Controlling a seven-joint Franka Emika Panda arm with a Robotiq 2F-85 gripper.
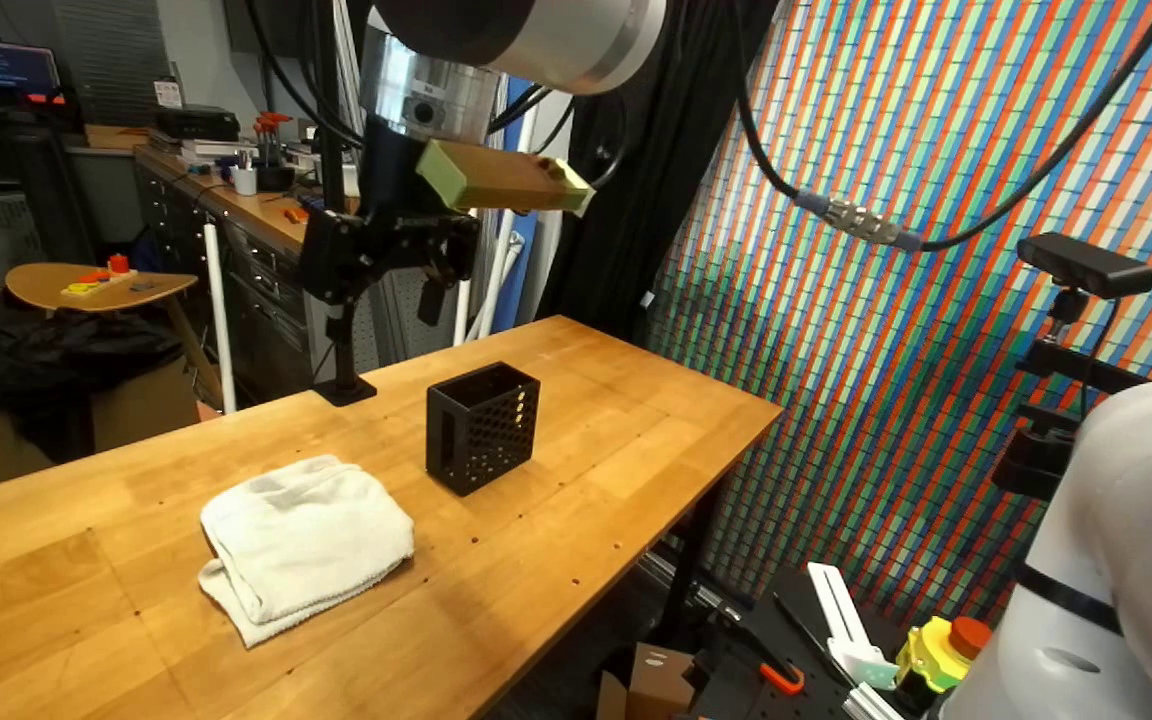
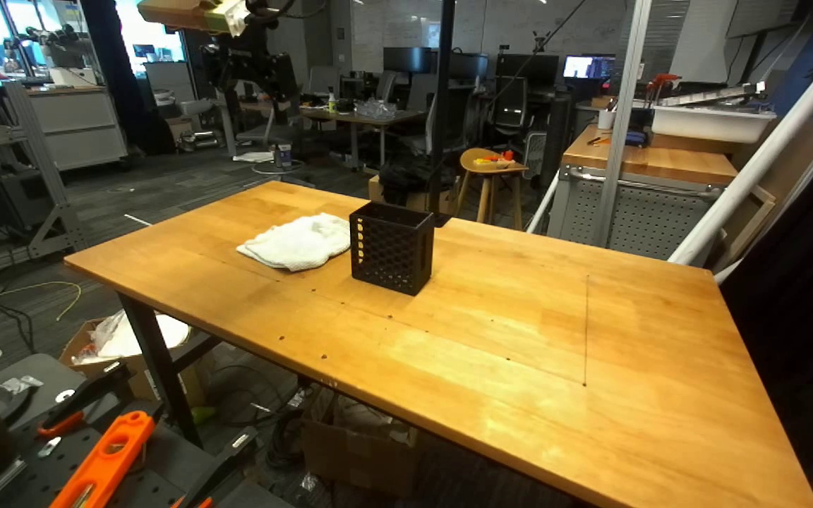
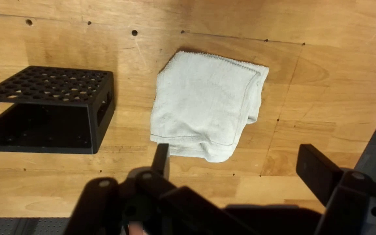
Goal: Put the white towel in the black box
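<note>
White towel (image 3: pixel 204 104) lies folded, probably light and limp, best pinched at its rumpled edge, while the gripper (image 3: pixel 233 159) hangs clear, wide and empty.

Toward twelve o'clock in an exterior view I have a smooth, white, rounded arm casing (image 1: pixel 581 45); toward eleven, a shiny silver metal cylinder (image 1: pixel 446 90) bearing a dark round spot (image 1: pixel 424 112). My black, jointed claw (image 1: pixel 386 316) shows pale round pin heads (image 3: pixel 104 183) and flat-sided dark fingertips (image 3: pixel 317 173).
</note>
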